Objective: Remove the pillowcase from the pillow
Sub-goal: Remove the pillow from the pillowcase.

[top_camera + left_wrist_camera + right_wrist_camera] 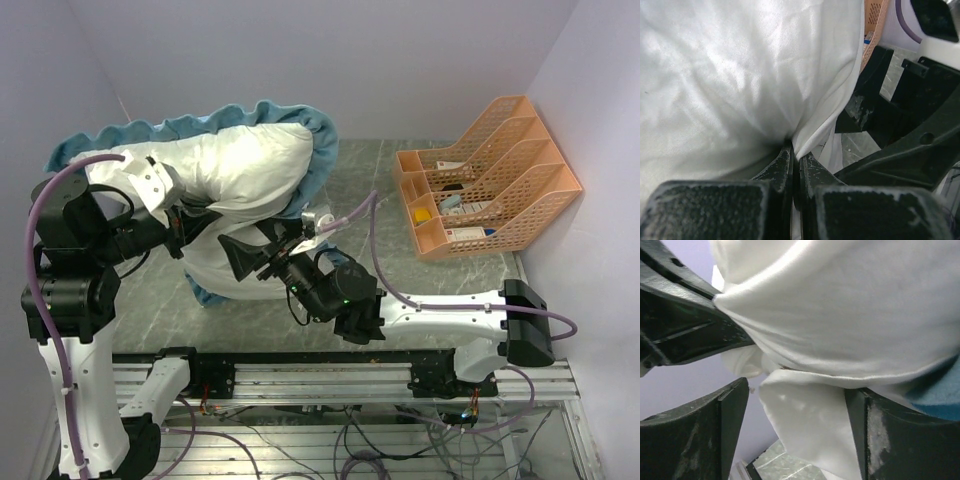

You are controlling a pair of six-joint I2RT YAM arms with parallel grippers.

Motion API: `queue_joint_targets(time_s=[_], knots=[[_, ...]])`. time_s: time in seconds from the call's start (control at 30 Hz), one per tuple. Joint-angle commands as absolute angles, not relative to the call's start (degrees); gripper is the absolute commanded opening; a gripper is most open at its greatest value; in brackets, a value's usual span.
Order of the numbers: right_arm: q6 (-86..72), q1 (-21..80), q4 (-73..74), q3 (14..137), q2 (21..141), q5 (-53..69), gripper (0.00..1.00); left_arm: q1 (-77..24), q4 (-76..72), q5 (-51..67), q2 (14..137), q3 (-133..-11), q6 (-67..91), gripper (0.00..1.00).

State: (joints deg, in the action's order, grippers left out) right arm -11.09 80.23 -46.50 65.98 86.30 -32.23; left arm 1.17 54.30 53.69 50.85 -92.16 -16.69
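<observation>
The plump white pillow [235,165] is lifted above the table, with the pillowcase [322,150] peeled back round it, its teal ruffle along the top and right. My left gripper [185,228] is shut, pinching a thin white fold of the pillowcase [825,120] between its fingertips [785,165]. My right gripper [232,258] is open just right of it. A hanging white flap of the pillowcase [810,430] lies between its fingers [875,435] without being clamped. The bulging pillow [850,305] sits above that flap. A patch of teal [935,397] shows at the right.
An orange mesh file rack [490,180] with small items stands at the back right. The two grippers are close together, the right one [900,125] showing at the right of the left wrist view and the left one [685,325] showing in the right wrist view. Walls enclose the grey marble table [370,190].
</observation>
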Motion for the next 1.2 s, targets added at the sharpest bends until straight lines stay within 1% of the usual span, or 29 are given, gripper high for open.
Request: queue_joint_targets(time_s=[0.0, 0.13, 0.17, 0.3, 0.33, 0.6, 0.77, 0.93, 1.17], knots=[[-10.5, 80.7, -50.1, 66.3, 88.6, -42.0, 0.69, 0.9, 56.0, 55.5, 50.5, -93.3, -16.6, 0.07], [-8.3, 80.7, -54.2, 62.8, 87.8, -46.9, 0.34, 0.9, 56.7, 55.3, 50.8, -96.5, -16.9, 0.07], [-8.0, 80.7, -55.3, 61.8, 87.3, -47.3, 0.27, 0.9, 56.8, 55.5, 50.9, -97.0, -16.8, 0.07], [-7.9, 80.6, -58.3, 58.0, 85.1, -46.4, 0.02, 0.9, 56.1, 55.4, 51.0, -97.7, -15.9, 0.07], [-8.0, 80.7, -58.4, 57.7, 84.9, -46.4, 0.00, 0.9, 55.8, 55.3, 50.9, -97.6, -15.9, 0.07], [-10.1, 80.8, -56.8, 54.6, 83.5, -43.1, 0.00, 0.9, 57.2, 53.7, 50.7, -96.2, -19.2, 0.07], [-12.3, 80.8, -57.1, 51.3, 81.4, -45.6, 0.00, 0.9, 57.5, 52.4, 50.9, -96.6, -21.7, 0.07], [-15.9, 80.2, -55.8, 47.2, 79.8, -48.9, 0.00, 0.9, 56.6, 50.8, 51.5, -99.8, -22.7, 0.07], [-18.9, 79.0, -53.4, 44.6, 78.4, -49.5, 0.00, 0.9, 54.8, 50.1, 52.8, -104.9, -22.0, 0.07]])
